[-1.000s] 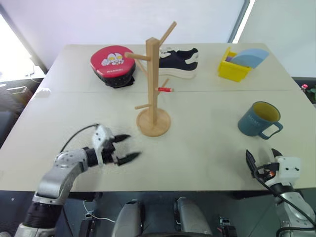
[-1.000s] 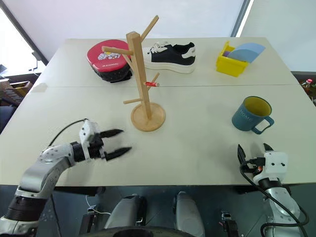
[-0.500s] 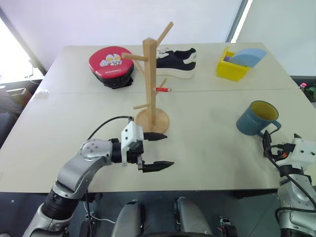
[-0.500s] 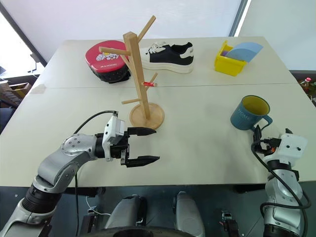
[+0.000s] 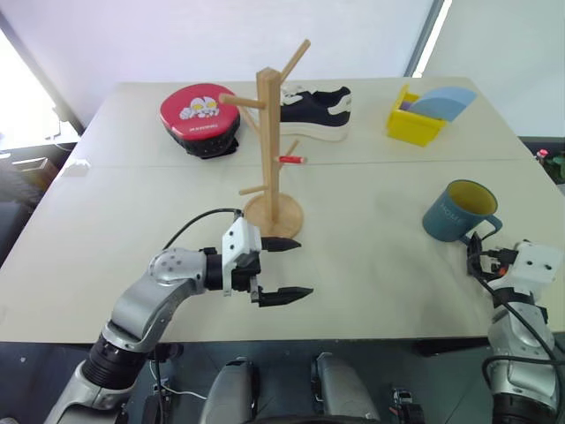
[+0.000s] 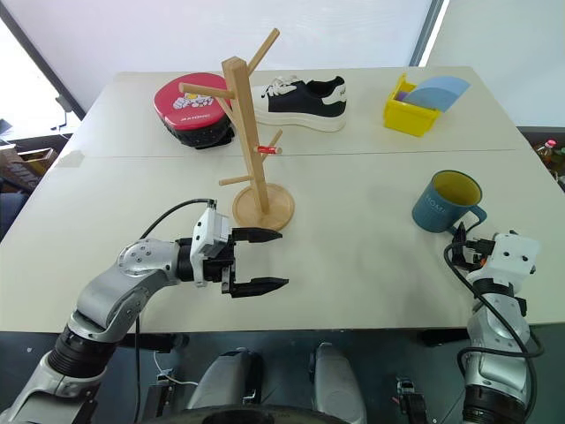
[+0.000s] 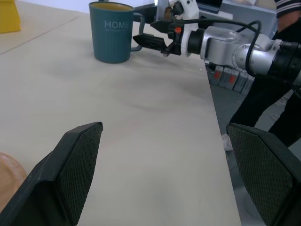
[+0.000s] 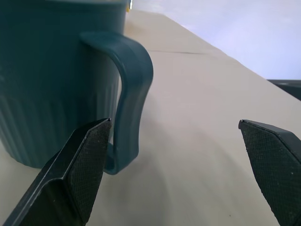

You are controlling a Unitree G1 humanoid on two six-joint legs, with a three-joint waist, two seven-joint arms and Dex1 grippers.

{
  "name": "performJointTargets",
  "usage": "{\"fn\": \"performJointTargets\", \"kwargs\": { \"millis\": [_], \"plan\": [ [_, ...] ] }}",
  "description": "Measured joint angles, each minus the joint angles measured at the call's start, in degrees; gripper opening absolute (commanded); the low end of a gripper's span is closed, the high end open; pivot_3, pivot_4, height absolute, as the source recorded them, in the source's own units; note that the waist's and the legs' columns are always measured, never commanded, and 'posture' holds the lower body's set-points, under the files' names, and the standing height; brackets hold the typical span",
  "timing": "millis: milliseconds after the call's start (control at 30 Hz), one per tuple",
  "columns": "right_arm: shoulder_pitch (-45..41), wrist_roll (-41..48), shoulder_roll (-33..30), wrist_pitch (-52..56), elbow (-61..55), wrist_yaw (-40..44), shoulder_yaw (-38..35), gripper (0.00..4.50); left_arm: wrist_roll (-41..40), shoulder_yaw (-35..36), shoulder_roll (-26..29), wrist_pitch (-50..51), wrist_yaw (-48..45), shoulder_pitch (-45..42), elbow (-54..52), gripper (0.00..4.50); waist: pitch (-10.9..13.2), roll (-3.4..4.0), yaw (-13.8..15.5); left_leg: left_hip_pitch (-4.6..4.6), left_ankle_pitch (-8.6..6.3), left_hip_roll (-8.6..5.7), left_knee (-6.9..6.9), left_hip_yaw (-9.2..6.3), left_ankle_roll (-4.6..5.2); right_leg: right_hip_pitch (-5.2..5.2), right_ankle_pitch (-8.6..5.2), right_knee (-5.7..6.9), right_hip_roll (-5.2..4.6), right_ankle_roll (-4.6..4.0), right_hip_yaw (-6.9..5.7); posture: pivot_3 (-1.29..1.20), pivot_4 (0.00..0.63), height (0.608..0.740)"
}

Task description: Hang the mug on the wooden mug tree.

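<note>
Beige and matt, the table (image 5: 371, 283) takes most of your head view; a thin seam runs across it, and its near corners are cut off by the frame. At the far side you see a black and white shoe (image 5: 320, 109), partly hidden behind the wooden mug tree (image 5: 272, 150), and next to it a round red case (image 5: 201, 115) with a cartoon print. In the far right corner stands a yellow box (image 5: 415, 120) with a pale blue sheet (image 5: 446, 102) leaning out of it. The mug tree is a smooth light-wood post on a round base with angled pegs, one of them with a red tip. The mug (image 5: 461, 212) stands upright near the right edge, well apart from the tree; it is teal with ribbed sides, a yellow inside and the pale word HOME. Your left gripper (image 5: 281, 268) hangs just in front of the tree base with its fingers spread wide. Your right gripper (image 7: 146, 24) is also spread wide, just beside the mug's loop handle (image 8: 134, 94), which stands by one finger (image 8: 75, 174) without touching it.
</note>
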Motion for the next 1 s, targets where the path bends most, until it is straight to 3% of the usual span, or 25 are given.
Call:
{"fn": "performJointTargets", "kwargs": {
  "millis": [233, 267, 333, 567, 833, 1000],
  "plan": [
    [-2.6, 0.1, 0.0, 0.2, 2.8, -0.1, 0.5, 4.45, 0.4, 0.0, -0.1, -0.3, -0.1, 0.1, 0.0, 4.5, 0.0, 0.0, -0.1, 0.01, 0.0, 0.0, 0.16, 0.0, 0.0, 0.0, -0.02, 0.2, 0.01, -0.02, 0.01, 0.0, 0.15, 0.735],
    [-3.0, 0.1, 0.0, 0.4, 3.0, 0.0, 0.6, 4.22, 0.4, 0.0, -0.2, -0.4, -0.1, 0.1, 0.0, 4.5, 0.0, 0.0, -0.1, 0.0, 0.0, 0.0, 0.23, 0.0, 0.0, 0.0, -0.05, 0.27, 0.01, -0.08, 0.01, 0.0, 0.15, 0.735],
    [-3.5, 0.3, 0.0, 0.8, 3.2, 0.2, 0.6, 3.68, 0.4, 0.0, -0.2, -0.4, -0.1, 0.1, 0.0, 4.5, 0.0, 0.0, -0.1, 0.0, 0.0, 0.0, 0.34, -0.01, 0.0, 0.0, -0.06, 0.38, 0.01, -0.08, 0.01, 0.0, 0.15, 0.735],
    [-4.3, 2.0, 0.9, 1.5, 3.7, 2.9, 2.1, 0.02, 0.6, 0.0, -0.2, -0.5, 0.2, 0.3, 0.0, 4.5, 0.0, 0.0, -0.1, 0.01, 0.03, 0.0, 0.49, -0.01, 0.06, 0.0, -0.06, 0.5, 0.03, -0.09, 0.05, 0.0, 0.15, 0.735],
    [-3.2, 2.5, 1.8, 4.1, -0.3, 4.1, 4.8, 0.02, 1.8, 0.7, 0.2, -1.7, 1.1, 0.3, 1.8, 4.5, 0.0, -0.01, -0.2, 0.01, 0.03, 0.04, 0.5, -0.02, 0.06, -0.02, -0.06, 0.51, 0.06, -0.08, 0.07, 0.0, 0.15, 0.735],
    [0.9, -3.7, -3.3, 6.9, -13.4, 9.6, 14.9, 0.02, 1.7, 3.0, 1.6, -2.2, 1.4, 0.7, 2.5, 4.5, 0.1, 0.08, -0.3, 0.0, 0.03, 0.06, 0.49, 0.0, 0.06, -0.09, -0.06, 0.53, 0.08, -0.08, 0.06, 0.0, 0.15, 0.735]
  ]
}}
